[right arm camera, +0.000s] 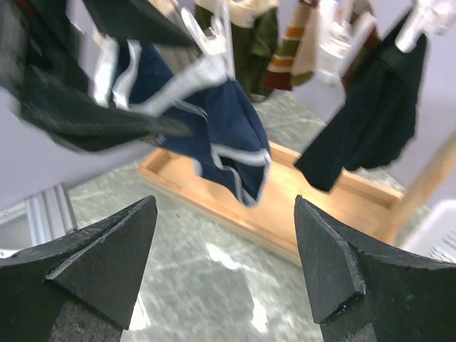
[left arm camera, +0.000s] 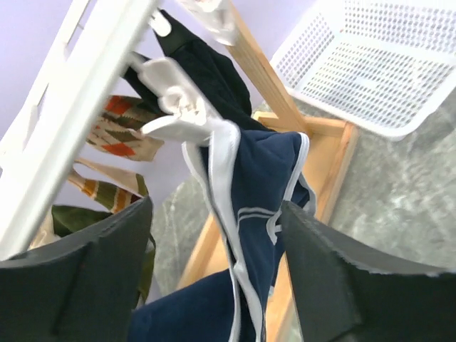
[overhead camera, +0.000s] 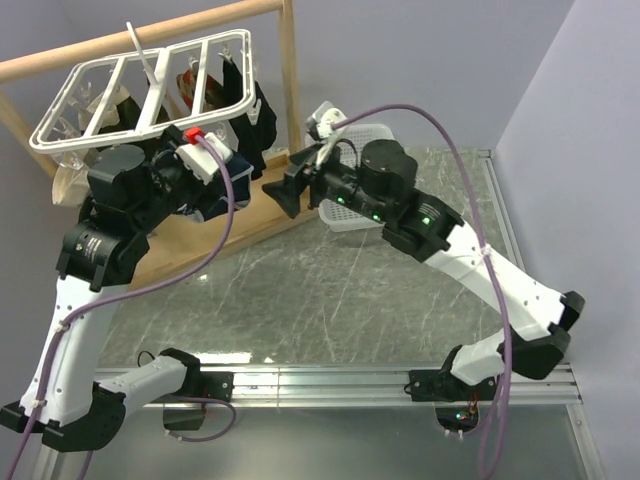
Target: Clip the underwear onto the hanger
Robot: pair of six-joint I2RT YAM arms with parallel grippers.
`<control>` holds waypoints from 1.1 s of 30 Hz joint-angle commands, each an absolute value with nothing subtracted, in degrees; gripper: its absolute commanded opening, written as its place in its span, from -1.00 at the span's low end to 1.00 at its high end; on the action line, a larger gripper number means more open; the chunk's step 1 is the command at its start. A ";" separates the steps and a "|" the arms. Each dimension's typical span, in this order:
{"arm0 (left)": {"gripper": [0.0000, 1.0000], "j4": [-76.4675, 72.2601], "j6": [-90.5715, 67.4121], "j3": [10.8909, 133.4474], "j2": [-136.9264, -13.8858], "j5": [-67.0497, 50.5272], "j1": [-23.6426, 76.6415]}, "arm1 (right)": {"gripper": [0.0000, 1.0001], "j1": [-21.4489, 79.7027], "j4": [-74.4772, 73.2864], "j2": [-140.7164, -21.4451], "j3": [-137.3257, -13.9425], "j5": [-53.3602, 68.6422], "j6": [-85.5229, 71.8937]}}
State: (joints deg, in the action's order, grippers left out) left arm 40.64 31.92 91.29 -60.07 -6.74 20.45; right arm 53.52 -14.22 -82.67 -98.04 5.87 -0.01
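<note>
Both arms reach toward the large white plastic grid hanger (overhead camera: 140,90), where the small navy-blue white-trimmed fabric underwear (left arm camera: 263,185) hangs from a white clip (left arm camera: 178,107), with the left gripper (left arm camera: 217,242) and right gripper (right arm camera: 224,242) spread apart and empty facing it, and plain black garments (right arm camera: 370,121) hanging just beside.

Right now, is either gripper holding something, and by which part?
Neither. Both the left gripper and the right gripper stand open and empty. The underwear hangs from a clip of the hanger by its white trim.
</note>
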 commanded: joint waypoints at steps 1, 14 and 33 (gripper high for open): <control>0.59 45.15 24.97 96.94 -58.89 -6.76 20.39 | 0.71 51.86 -13.71 -77.10 -93.96 6.07 1.84; 0.99 58.62 6.86 95.89 -51.95 -13.97 15.57 | 0.86 42.11 -13.89 -62.24 -78.59 6.68 2.37; 0.99 59.94 8.52 79.46 -45.09 -10.11 11.25 | 0.96 26.55 -21.18 -25.16 -50.90 2.37 0.70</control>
State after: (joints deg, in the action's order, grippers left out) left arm 62.22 8.84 80.44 -46.15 -11.00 11.49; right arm 27.75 -19.94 -27.64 -53.39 3.84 0.71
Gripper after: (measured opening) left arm 0.993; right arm 0.975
